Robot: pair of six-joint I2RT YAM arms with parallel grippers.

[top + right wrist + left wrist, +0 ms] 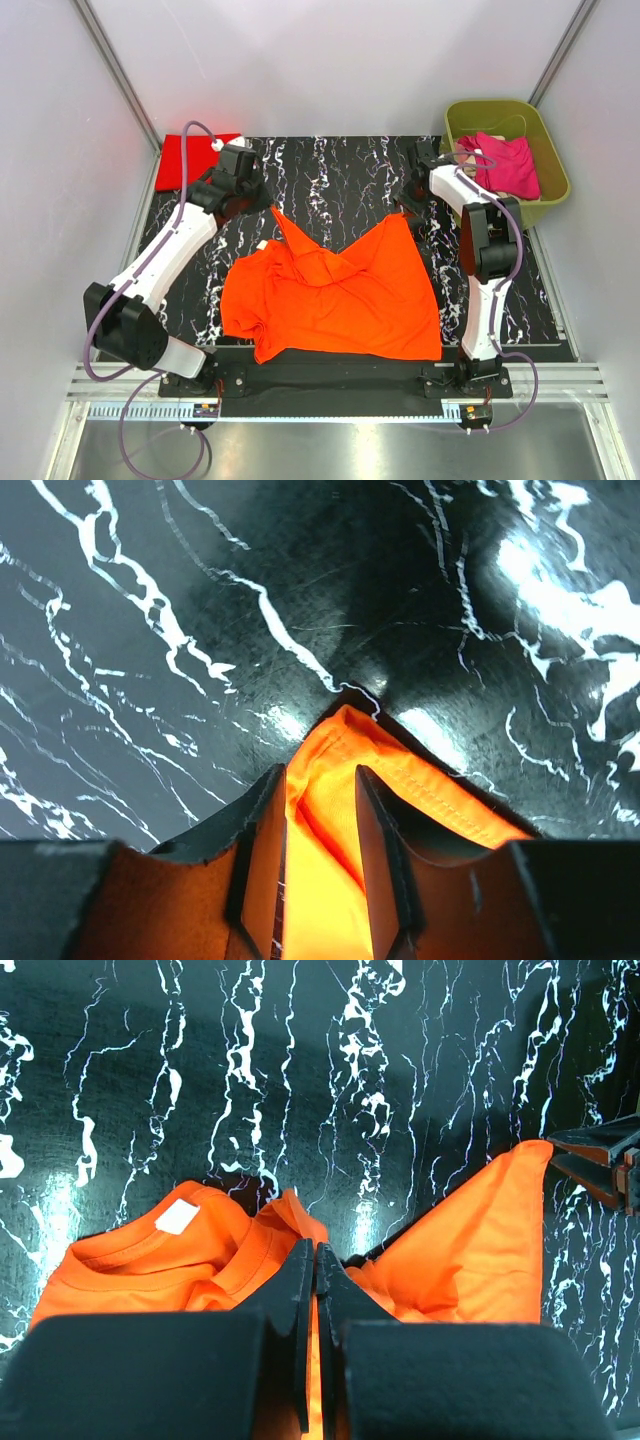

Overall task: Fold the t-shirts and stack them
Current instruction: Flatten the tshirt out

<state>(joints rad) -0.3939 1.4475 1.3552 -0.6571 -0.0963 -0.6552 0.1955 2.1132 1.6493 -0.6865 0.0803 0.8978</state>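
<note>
A bright orange t-shirt (340, 295) lies rumpled and spread in the middle of the black marbled mat. Two of its far corners are drawn up into peaks toward the arms. My left gripper (262, 205) is shut on the left peak, and in the left wrist view a strip of orange t-shirt (470, 1230) shows between the closed left gripper (316, 1250). My right gripper (408, 210) is closing on the right peak. In the right wrist view a hemmed fold of the orange t-shirt (340, 740) fills the gap of the right gripper (320, 772). The collar with its white label (178, 1216) faces up.
A folded red t-shirt (190, 158) lies at the mat's back left corner. An olive-green tub (500, 105) at the back right holds a magenta t-shirt (505, 165). White walls close in on both sides. The other arm's gripper (600, 1165) shows at the right edge of the left wrist view.
</note>
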